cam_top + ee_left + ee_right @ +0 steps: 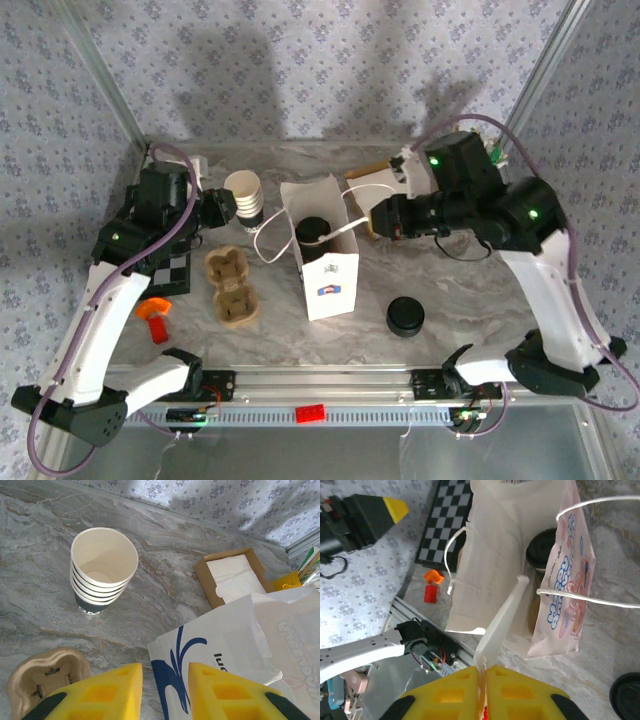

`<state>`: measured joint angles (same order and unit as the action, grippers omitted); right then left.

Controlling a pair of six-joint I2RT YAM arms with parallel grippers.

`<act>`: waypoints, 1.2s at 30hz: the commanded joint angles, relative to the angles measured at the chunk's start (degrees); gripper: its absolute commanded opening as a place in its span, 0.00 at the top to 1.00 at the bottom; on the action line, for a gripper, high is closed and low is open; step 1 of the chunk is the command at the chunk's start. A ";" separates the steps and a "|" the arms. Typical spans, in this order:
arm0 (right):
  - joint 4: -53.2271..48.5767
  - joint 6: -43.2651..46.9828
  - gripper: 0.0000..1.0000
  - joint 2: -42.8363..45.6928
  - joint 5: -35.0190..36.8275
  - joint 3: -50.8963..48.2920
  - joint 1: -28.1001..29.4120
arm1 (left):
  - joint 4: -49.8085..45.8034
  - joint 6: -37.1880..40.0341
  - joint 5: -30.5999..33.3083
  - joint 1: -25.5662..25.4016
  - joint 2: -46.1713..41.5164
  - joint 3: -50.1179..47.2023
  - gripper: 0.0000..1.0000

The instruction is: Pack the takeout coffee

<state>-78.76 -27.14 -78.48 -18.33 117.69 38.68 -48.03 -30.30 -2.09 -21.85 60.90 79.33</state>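
We've got a grey marbled tabletop (pixel 470 290) and floral-print walls (pixel 330 60). The takeout coffee (pixel 312 231), round black lid on, stands inside the white paper bag (pixel 332 282) mid-table. Our right gripper (pixel 482 672) is holding a thin white stick over the bag; left gripper (pixel 165 680) gapes empty near the moulded pulp tray (pixel 40 677).

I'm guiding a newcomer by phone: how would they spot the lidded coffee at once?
Start at the upright white paper bag in the middle of the grey marble table. Look into its open top: the cup with the round black plastic lid stands inside. The lidless cream cup stack and the loose black lids sit outside it.
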 commanded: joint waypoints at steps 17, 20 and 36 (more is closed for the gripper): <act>0.99 -1.90 0.44 2.69 3.09 -3.26 -21.74 | 1.01 1.97 -4.04 -0.04 4.39 4.58 0.69; 5.44 -3.71 0.42 7.37 2.74 -14.27 -31.43 | 1.60 3.59 -4.50 0.02 5.49 5.93 0.68; 40.40 -14.64 0.46 -5.06 3.83 -48.72 -36.07 | 3.82 13.87 -7.28 -0.02 11.07 9.38 0.61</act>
<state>-46.72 -37.91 -81.08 -16.49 69.80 0.86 -46.09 -19.94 -8.40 -21.85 71.79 86.76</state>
